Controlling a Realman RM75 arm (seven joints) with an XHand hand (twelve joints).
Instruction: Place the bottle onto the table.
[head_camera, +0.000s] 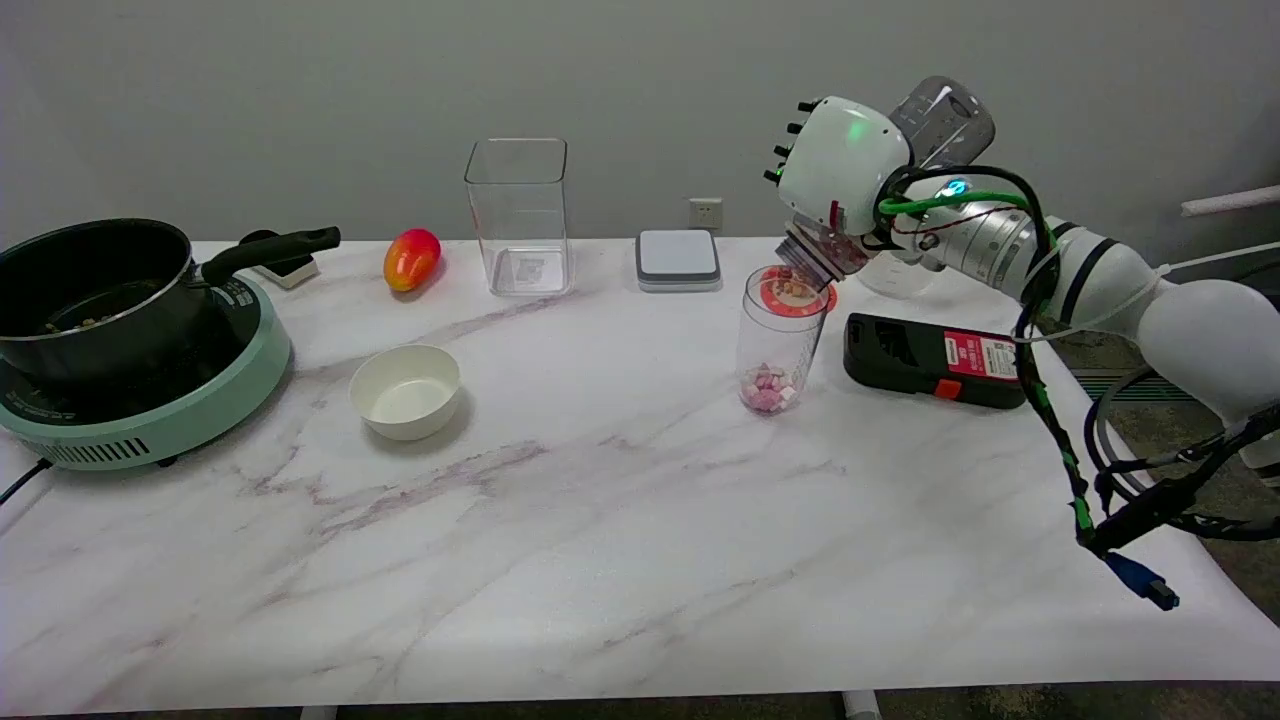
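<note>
My right hand (845, 165) grips a clear plastic bottle (940, 120) in the air at the table's back right. The bottle is tipped steeply: its base points up and to the right, and its neck end (812, 255) points down to the left. That lower end sits right at the red-ringed top of a clear cup (778, 340) standing on the marble table (600, 520). Pink and white bits lie in the cup's bottom. The hand's white back faces the camera and hides most of the bottle's body and the fingers around it.
A black box with a red label (935, 362) lies just right of the cup, under my forearm. A white scale (678, 258), tall clear container (518, 215) and mango (411, 259) line the back. A white bowl (405, 391) and a pot on a green cooker (130, 340) stand left.
</note>
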